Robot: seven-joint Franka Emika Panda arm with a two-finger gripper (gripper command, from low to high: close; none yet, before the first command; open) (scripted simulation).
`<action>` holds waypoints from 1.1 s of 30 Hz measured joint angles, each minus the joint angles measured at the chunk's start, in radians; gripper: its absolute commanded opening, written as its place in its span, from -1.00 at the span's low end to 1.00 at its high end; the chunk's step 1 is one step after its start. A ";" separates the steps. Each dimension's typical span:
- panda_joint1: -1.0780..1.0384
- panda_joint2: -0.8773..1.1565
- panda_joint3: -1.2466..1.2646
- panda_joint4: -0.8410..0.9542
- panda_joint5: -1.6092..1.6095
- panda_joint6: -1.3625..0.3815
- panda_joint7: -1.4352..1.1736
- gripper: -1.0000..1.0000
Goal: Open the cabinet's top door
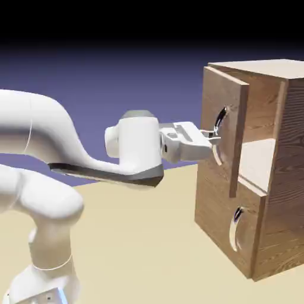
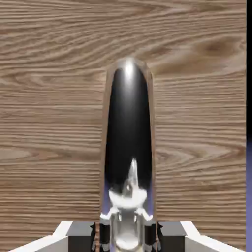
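The light-brown wood-grain cabinet (image 1: 279,196) stands at the exterior view's right. Its top door (image 1: 219,98) is swung partly outward, and a pale shelf inside (image 1: 259,160) shows behind it. My gripper (image 1: 212,138) reaches in horizontally and is shut on the top door's curved silver handle (image 1: 221,120). In the hand view the handle (image 2: 129,133) rises large and shiny between my grey fingertips (image 2: 81,231), with the door's wood (image 2: 49,98) filling the picture behind it. My gripper (image 2: 128,237) sits at the bottom edge, closed around the handle's middle.
The lower door (image 1: 222,208) is closed, with its own curved silver handle (image 1: 237,228). The tan table (image 1: 148,249) stretches in front of the cabinet. My white arm (image 1: 35,154) rises from the exterior view's lower left.
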 measured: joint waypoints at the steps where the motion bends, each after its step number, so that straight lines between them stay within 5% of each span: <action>1: -0.028 -0.002 0.036 -0.017 0.030 -0.011 0.000 -1.00; 15: -0.354 -0.076 0.539 -0.169 0.491 -0.094 -0.021 -1.00; 33: -0.262 -0.093 1.087 -0.171 1.273 -0.592 -0.192 -1.00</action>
